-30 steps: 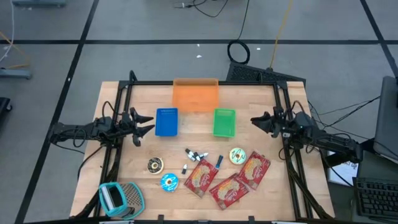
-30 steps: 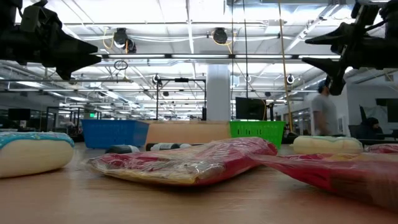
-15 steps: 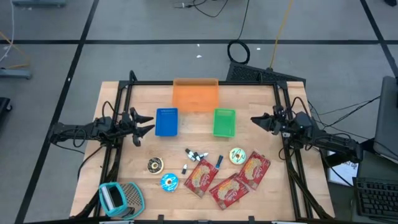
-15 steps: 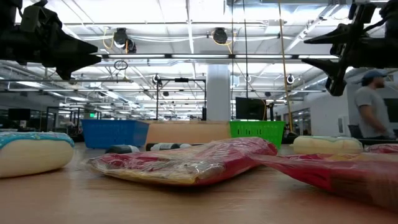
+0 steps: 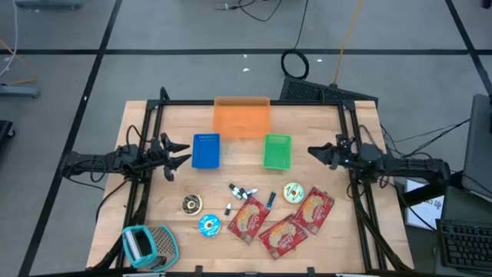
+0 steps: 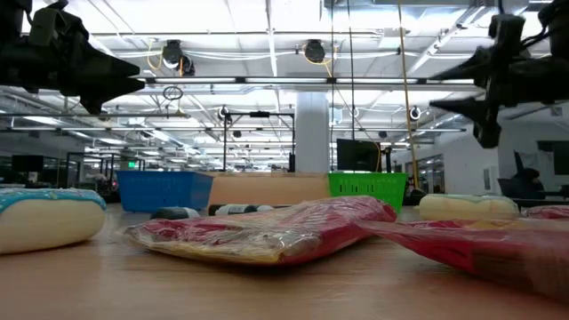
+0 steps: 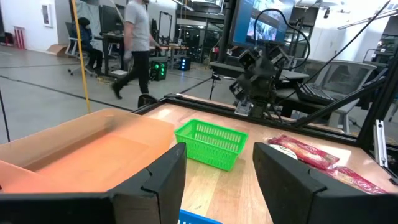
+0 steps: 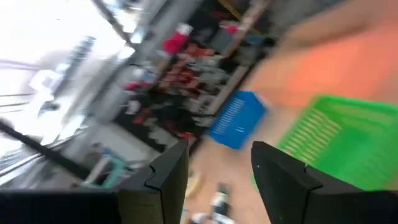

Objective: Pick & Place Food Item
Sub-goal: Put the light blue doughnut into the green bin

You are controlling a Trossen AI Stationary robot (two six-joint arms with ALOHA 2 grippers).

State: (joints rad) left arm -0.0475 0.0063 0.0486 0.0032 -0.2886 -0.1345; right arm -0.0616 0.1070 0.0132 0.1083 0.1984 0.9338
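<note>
Both grippers empty and raised, food still lying at the near side of the counter.

My left gripper [image 5: 184,152] hangs at nine o'clock with its jaws parted and nothing between them, just beside the blue basket [image 5: 205,150]; my right gripper [image 5: 315,151] is at three o'clock, jaws likewise apart and empty, near the green basket [image 5: 277,151]. The red food packets [image 5: 280,219] lie at about five o'clock on the counter [image 5: 177,185], well apart from both. To do this well, I judge the right arm, being nearer, should come down over one packet's free edge, clear of its neighbours, and close on that one alone. The high view shows the packets overlapping; the low view shows how flat they lie, while my left wrist view shows the orange bin [image 7: 87,149] and a person walking beyond.
</note>
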